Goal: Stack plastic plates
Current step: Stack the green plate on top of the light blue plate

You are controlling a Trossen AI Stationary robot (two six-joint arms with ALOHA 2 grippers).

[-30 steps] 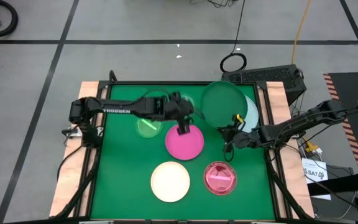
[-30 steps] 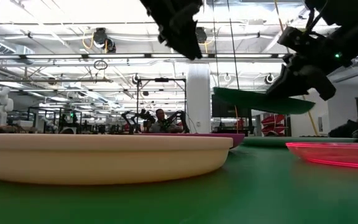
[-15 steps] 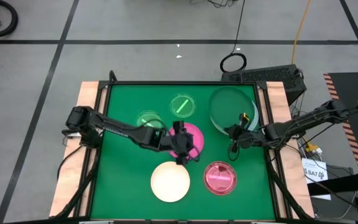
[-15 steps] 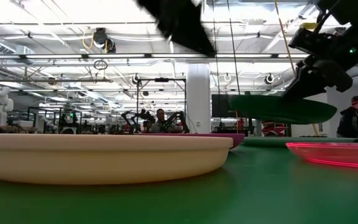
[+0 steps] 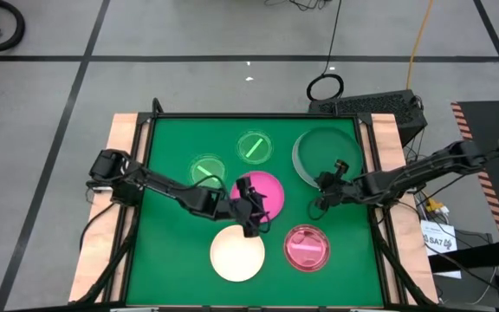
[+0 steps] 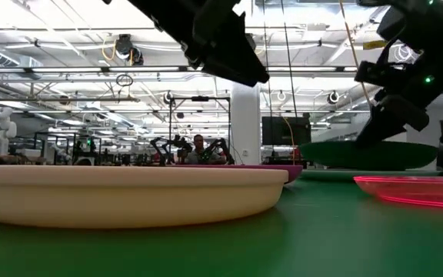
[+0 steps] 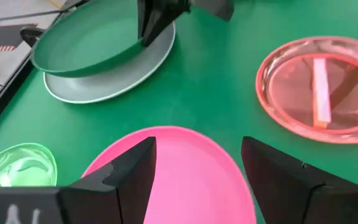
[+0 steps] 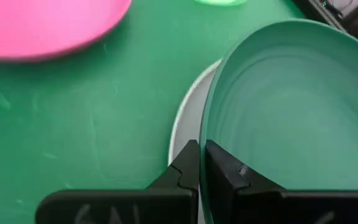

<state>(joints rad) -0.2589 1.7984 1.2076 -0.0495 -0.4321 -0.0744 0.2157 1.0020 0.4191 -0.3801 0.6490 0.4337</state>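
On green surface [image 5: 171, 251] | pale blue plate [image 7: 98, 87] mostly hidden under dark green plate [image 5: 323, 153] | right tool [image 5: 326, 185] pinched shut on dark green plate's rim | left tool [image 7: 197, 168] partly open over magenta plate [image 5: 265, 192], holding nothing

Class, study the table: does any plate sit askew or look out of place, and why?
One does: the dark green plate sits tilted over the pale blue plate, one edge raised and pinched by the right gripper. The other plates lie flat and apart on the mat.
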